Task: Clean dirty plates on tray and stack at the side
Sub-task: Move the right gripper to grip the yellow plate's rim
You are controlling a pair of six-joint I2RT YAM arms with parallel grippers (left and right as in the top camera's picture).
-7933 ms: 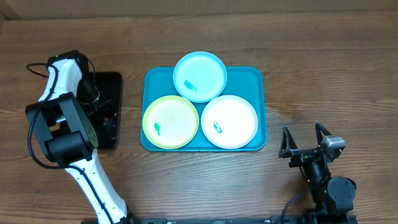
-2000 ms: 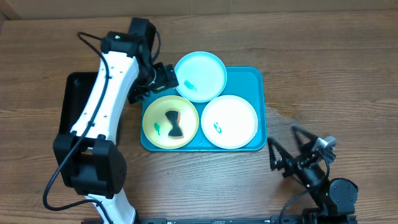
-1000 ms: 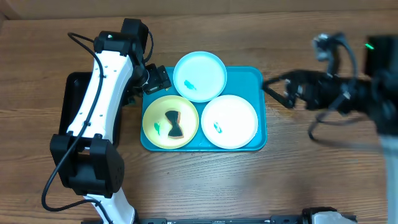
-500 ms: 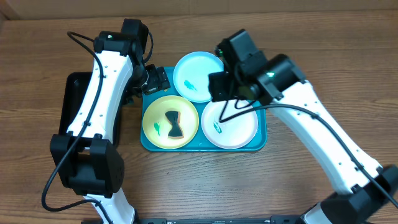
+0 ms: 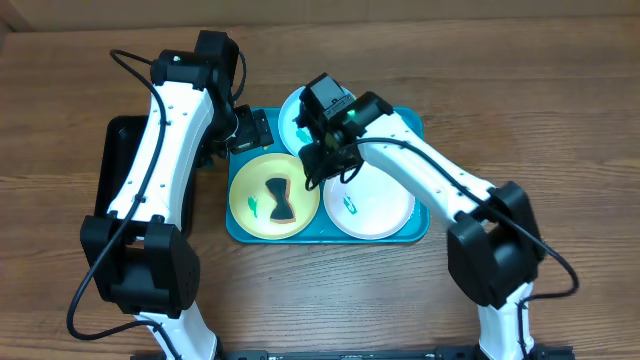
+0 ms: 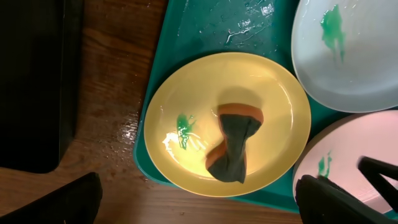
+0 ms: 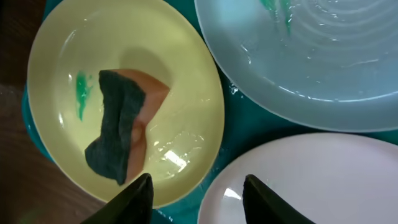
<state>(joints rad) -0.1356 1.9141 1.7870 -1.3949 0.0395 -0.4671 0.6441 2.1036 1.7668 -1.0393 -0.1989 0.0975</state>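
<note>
R tool w/ jaws apart over yellow plate rim, white plate just beside.

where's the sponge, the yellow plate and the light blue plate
sponge (image 6: 234, 142), left wrist view, its twisted dark middle
yellow plate (image 6: 186, 93), left wrist view, bare upper-left floor
light blue plate (image 7: 323, 59), right wrist view, bare inner surface

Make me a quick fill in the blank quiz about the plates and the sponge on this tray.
The sponge lies on the ____ plate. The turquoise tray holds ____ plates. The smudge beside the sponge is ____.
Missing words: yellow; three; green.
</note>
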